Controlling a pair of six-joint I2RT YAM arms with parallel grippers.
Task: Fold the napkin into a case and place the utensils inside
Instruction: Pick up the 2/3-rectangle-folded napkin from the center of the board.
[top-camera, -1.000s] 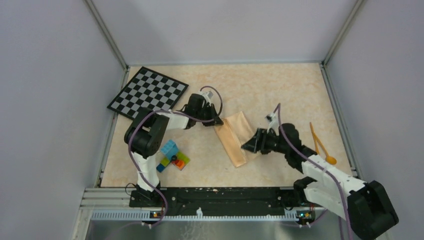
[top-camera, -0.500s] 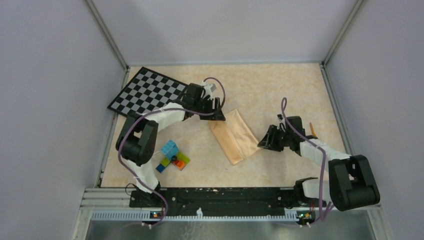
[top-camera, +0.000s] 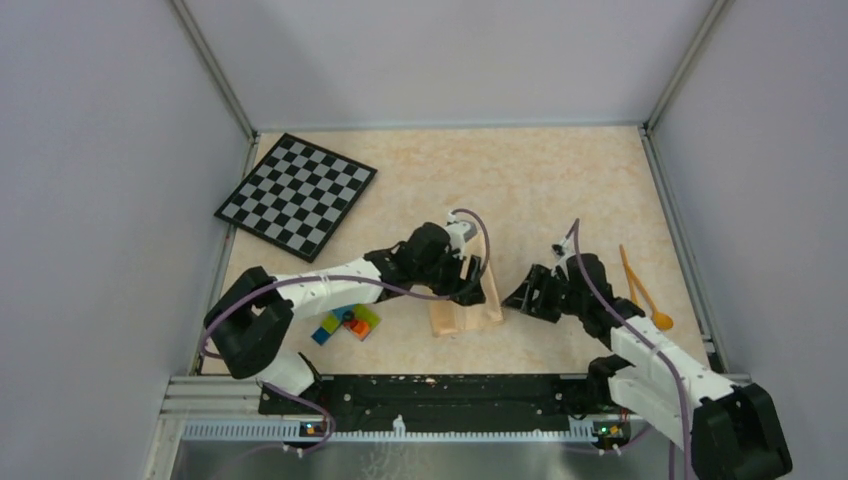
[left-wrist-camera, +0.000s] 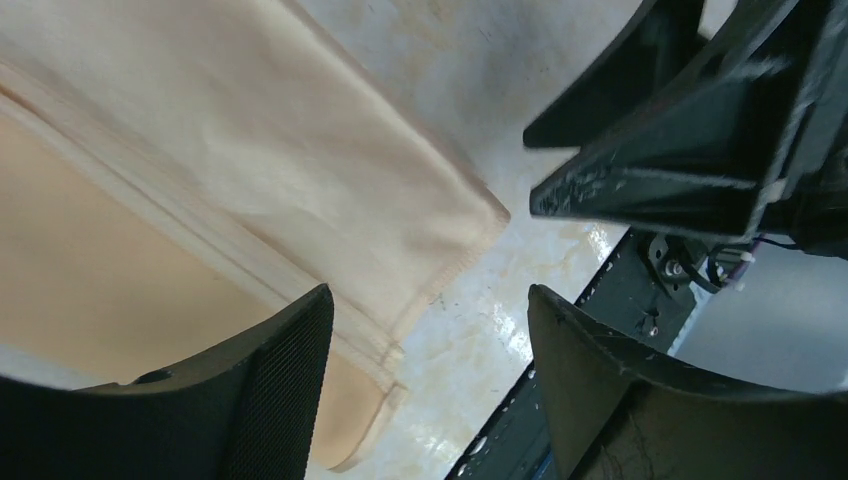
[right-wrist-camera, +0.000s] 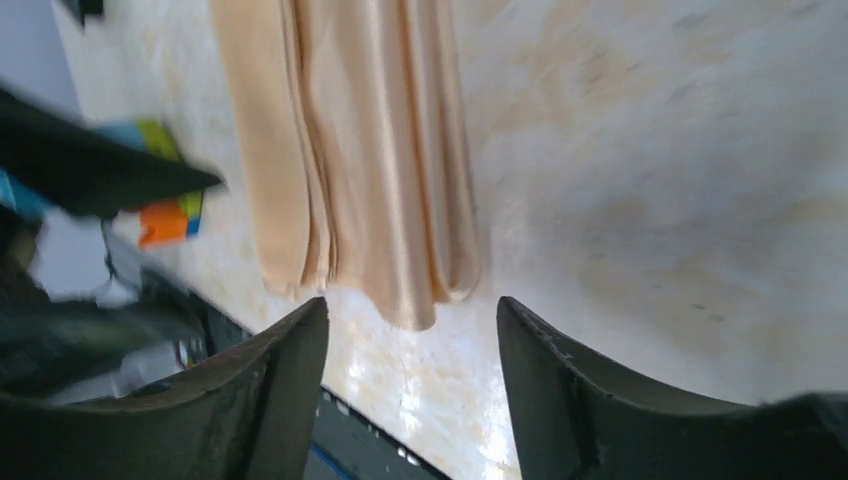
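Soft, even light is filling the top view, throwing only faint shadows. Glare is gleaming on the table (right-wrist-camera: 400, 385) in both wrist views, whose near fingers (right-wrist-camera: 250, 400) are blurring out of focus

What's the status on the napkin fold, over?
Left hand open, over napkin. Right hand open, beside it. Napkin folded narrow, flat on table. Utensils lie apart at right; nothing between.

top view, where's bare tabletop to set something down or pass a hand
Bare: the far beige tabletop between the black-and-white checkered board and right wall. Crowded: centre, where left gripper and right gripper sit at the folded peach-orange cloth napkin.
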